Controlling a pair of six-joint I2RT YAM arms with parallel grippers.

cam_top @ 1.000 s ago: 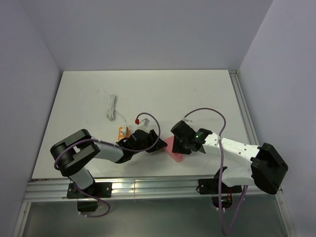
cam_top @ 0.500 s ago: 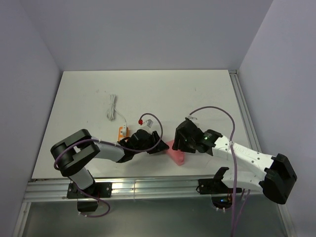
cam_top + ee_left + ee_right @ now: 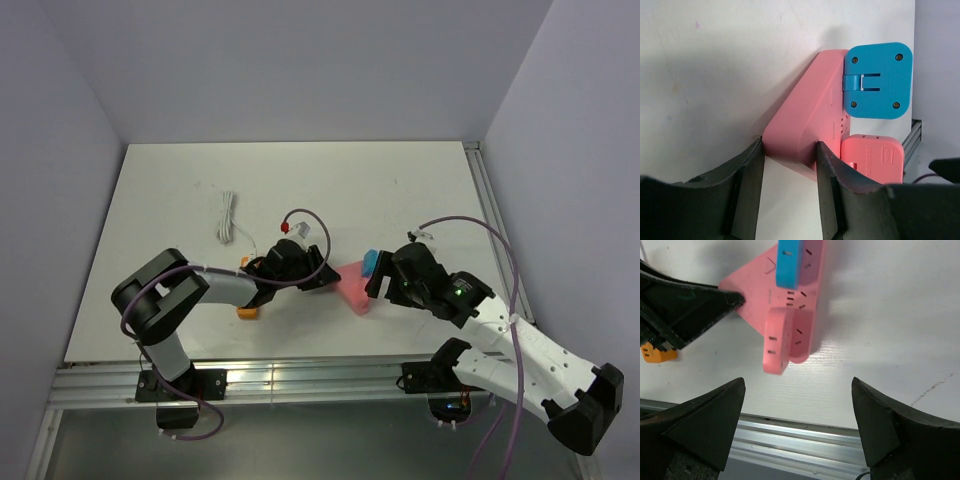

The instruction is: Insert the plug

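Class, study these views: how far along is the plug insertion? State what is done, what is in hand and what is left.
Done, it seems: the blue plug sits flush on the pink block, with no prongs showing. In hand: the left fingers clamp the block's corner. The right fingers stand open, clear of the plug. Left: probably only releasing the block.

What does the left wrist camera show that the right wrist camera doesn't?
Only left wrist: the left gripper closed on a corner of the pink block, and the flat back of the blue plug with four corner screws. Only right wrist: the right gripper wide open and empty, slots in the block's face, an orange piece. Both: the block, the blue plug on it, a pink plug beside that.
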